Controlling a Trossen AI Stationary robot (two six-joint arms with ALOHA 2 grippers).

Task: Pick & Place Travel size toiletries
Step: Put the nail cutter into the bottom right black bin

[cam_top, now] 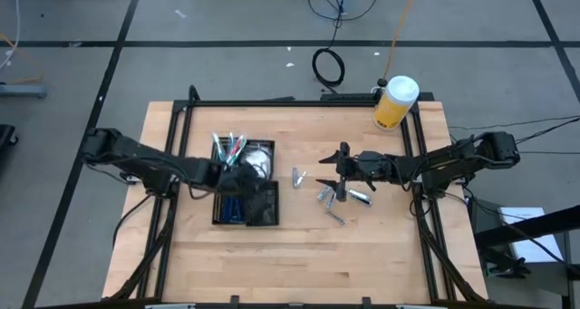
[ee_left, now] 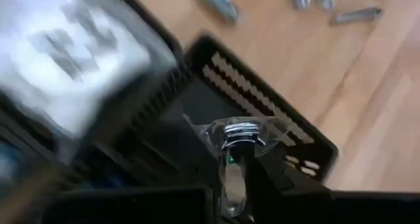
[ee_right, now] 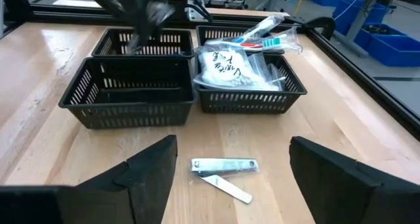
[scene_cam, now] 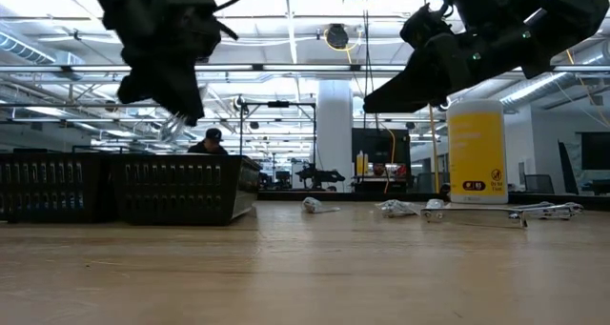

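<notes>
Left fingers (ee_left: 233, 184): mine, pinched on one wrapped silvery nail clipper, held over the tray (cam_top: 245, 193).
Right fingers (ee_right: 233, 175): mine, spread wide above one nail clipper (ee_right: 224, 166) lying on the surface (cam_top: 362, 246).
Tray: four compartments; toothbrushes (ee_right: 269, 33) and packets (ee_right: 226, 69) inside.
Loose silvery pieces (cam_top: 332, 198): several, count unclear.

Grey floor (cam_top: 227, 69) crossed by dark lines; black cable coil (cam_top: 328, 66); white pillar (scene_cam: 335, 134); bright ceiling lights (scene_cam: 286, 1).
</notes>
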